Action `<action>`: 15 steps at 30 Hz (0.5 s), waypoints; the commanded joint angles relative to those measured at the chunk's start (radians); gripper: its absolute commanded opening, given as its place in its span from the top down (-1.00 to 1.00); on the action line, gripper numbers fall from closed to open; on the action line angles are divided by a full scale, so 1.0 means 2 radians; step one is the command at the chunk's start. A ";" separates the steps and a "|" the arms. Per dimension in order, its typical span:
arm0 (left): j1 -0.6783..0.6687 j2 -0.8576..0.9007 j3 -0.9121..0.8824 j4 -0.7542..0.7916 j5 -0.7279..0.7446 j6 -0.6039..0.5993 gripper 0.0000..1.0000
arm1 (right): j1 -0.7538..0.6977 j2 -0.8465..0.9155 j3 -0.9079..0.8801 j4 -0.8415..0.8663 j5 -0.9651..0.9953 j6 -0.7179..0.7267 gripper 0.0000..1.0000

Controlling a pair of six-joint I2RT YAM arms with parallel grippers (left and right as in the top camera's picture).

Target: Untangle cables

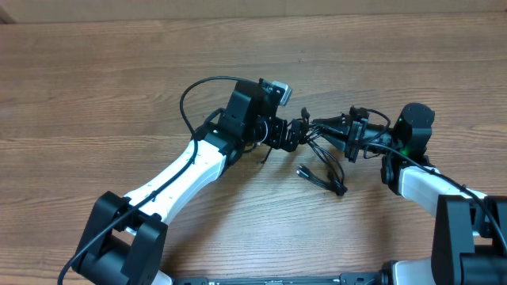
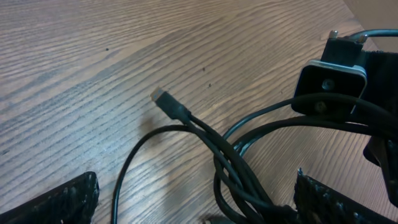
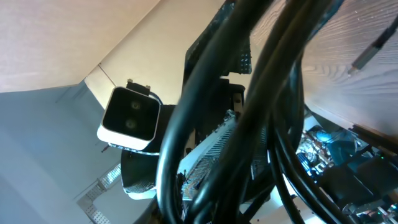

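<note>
Spreading its jaws as wide as they go, my left gripper (image 1: pixel 291 134) has hold of nothing. The cables (image 2: pixel 227 158) run up between its two fingers (image 2: pixel 62 199). One of them passes close by the finger on its left. On its right they pass close by the other finger, and I cannot tell whether they touch it.

My right gripper (image 1: pixel 321 125) meets it almost tip to tip. Its jaws are nearly together, pinching the bundle where the strands bunch thickest. From its own wrist the cords crowd the view so closely that its fingers are hidden.

Between the two grippers there is hardly any room. The camera (image 2: pixel 329 78) on my right wrist sits just ahead and to the right of my left gripper's fingers, with cords crossing in front of it.

From the pinched bunch, loose lengths trail down onto the table (image 1: pixel 119 79) on the side nearer my bases, below and between both grippers. One plug (image 2: pixel 165 99) sticks up in the air straight ahead of my left gripper's open jaws, slightly to their left, with bare wood beyond its tip.

Beyond both grippers the wood is open as far as the table's far edge, and it is just as open out to the left of my left gripper. Behind my left gripper, my arm's own thick cord (image 1: pixel 186 99) loops out over the wood.
</note>
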 commanded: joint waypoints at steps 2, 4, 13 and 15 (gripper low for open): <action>-0.006 -0.008 0.006 -0.013 0.004 0.012 -1.00 | -0.001 -0.008 0.003 0.012 -0.008 0.012 0.75; -0.006 -0.007 0.006 -0.017 -0.001 0.012 -1.00 | -0.001 -0.008 0.003 0.028 -0.012 0.023 0.76; -0.008 -0.007 0.006 -0.021 -0.008 0.011 -1.00 | -0.001 -0.008 0.003 0.106 -0.011 0.070 0.79; -0.009 -0.007 0.006 -0.021 -0.005 0.011 -1.00 | -0.001 -0.008 0.003 0.106 -0.011 0.070 0.79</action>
